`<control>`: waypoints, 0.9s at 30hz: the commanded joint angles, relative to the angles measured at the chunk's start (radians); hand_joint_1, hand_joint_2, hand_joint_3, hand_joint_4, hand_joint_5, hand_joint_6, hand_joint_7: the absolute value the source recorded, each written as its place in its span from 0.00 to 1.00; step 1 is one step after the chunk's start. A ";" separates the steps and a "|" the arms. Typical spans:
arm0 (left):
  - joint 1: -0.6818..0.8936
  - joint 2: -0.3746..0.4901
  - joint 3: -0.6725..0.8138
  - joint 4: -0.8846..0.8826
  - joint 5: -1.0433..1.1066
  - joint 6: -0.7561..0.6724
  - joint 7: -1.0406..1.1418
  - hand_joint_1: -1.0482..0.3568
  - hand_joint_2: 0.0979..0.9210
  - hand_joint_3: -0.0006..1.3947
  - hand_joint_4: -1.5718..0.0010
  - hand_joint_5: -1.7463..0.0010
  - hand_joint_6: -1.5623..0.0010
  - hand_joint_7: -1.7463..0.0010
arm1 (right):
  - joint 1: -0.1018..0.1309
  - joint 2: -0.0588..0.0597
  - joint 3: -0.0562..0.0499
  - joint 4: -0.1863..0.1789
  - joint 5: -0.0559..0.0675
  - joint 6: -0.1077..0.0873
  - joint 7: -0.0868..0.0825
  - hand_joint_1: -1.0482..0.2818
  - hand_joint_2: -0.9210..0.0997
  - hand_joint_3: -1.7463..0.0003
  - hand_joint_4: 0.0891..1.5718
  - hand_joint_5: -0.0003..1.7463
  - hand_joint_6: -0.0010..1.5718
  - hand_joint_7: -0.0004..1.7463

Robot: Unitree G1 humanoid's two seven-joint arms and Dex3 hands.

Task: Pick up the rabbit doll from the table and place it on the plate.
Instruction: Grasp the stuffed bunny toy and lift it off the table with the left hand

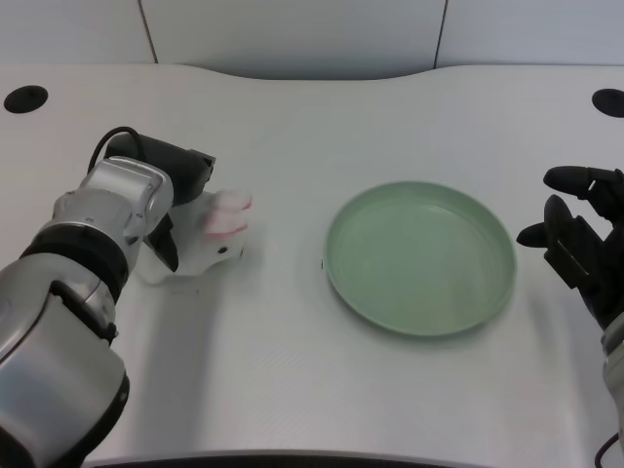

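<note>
Now the left hand [171, 210] is at the rabbit doll [210, 239] at left of frame, grip unclear; soft and light, best squeezed round its body before the plate [419, 258].

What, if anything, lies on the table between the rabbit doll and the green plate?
Nothing visible. The rabbit doll lies at the left hand, which is right against it, and only bare white table separates it from the green plate, which holds nothing. The path to the plate looks open.
</note>
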 commanded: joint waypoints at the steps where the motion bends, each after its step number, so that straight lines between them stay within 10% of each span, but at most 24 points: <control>1: 0.038 0.028 0.037 0.006 -0.036 -0.011 0.079 0.31 0.73 0.00 1.00 0.73 1.00 0.79 | -0.013 -0.006 -0.005 -0.011 0.003 0.012 -0.018 0.59 0.00 0.64 0.17 0.95 0.19 0.82; 18: 0.062 0.032 0.133 0.011 -0.142 0.002 -0.044 0.35 0.71 0.00 1.00 0.78 1.00 0.79 | 0.005 -0.007 -0.010 -0.036 0.020 0.026 -0.010 0.59 0.00 0.64 0.18 0.96 0.19 0.82; 23: 0.107 0.032 0.182 0.007 -0.194 0.010 -0.050 0.14 0.89 0.02 0.94 0.72 0.76 0.93 | 0.017 -0.005 -0.008 -0.057 0.035 0.030 0.008 0.60 0.00 0.64 0.17 0.95 0.19 0.82; 27: 0.098 0.044 0.180 0.006 -0.188 0.007 -0.072 0.15 0.88 0.01 0.95 0.73 0.76 0.96 | 0.005 0.001 0.001 -0.018 0.010 0.002 -0.002 0.59 0.00 0.64 0.17 0.96 0.19 0.82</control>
